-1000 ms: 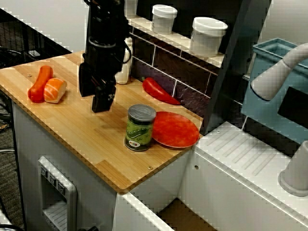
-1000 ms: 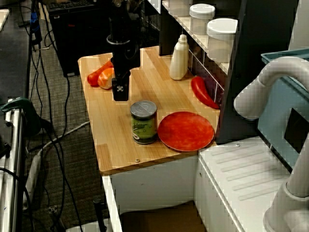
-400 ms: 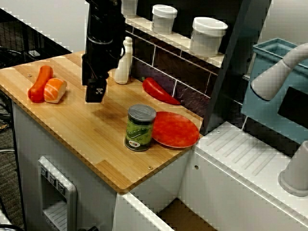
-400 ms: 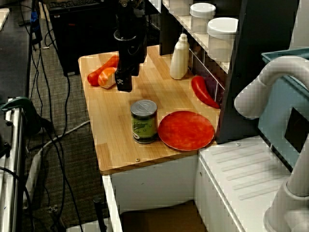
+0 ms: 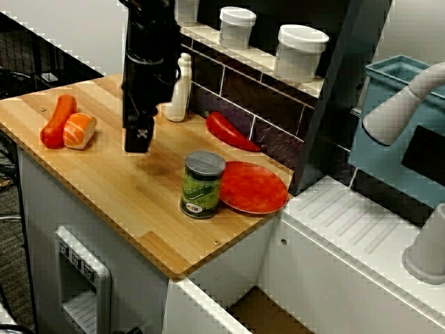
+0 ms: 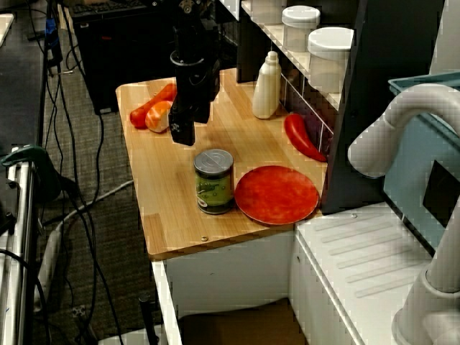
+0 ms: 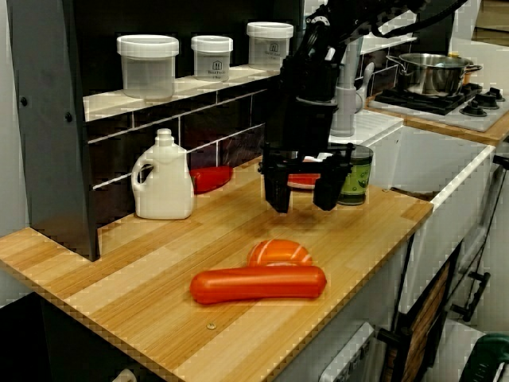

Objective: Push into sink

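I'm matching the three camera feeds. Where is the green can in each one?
High front view: can at lower centre, touching the red plate's left edge.
High end view: can at centre, left of the plate.
Low counter view: can right of centre, partly behind the claw.
Shared landmark: the plate.

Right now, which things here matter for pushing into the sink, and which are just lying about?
For the job: tool, open; sink; probably the green can.
Lying about: red plate, red pepper, white bottle, sausage, salmon piece, shelf jars.
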You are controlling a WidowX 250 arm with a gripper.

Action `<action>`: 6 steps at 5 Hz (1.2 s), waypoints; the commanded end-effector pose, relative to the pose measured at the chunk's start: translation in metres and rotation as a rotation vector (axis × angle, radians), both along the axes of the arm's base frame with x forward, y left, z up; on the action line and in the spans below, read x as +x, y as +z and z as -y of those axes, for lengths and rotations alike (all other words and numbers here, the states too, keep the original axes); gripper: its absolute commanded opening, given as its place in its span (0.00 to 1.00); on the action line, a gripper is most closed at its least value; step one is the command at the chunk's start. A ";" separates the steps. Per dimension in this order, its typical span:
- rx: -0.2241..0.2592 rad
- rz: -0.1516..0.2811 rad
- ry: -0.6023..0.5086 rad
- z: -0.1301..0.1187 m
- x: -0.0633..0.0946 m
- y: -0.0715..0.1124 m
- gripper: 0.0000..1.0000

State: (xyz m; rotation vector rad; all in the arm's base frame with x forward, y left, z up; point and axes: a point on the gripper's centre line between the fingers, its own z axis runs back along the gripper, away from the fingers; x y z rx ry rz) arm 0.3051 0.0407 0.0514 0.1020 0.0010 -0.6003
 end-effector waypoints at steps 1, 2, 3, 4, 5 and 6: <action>0.010 0.026 -0.048 0.006 0.004 0.014 1.00; 0.023 0.030 -0.049 -0.007 0.007 0.016 1.00; 0.046 0.034 -0.039 -0.032 0.009 0.020 1.00; -0.013 -0.012 -0.010 -0.039 0.005 0.013 1.00; -0.043 -0.013 0.068 -0.023 -0.002 0.008 1.00; -0.039 -0.035 0.054 -0.001 -0.001 0.003 1.00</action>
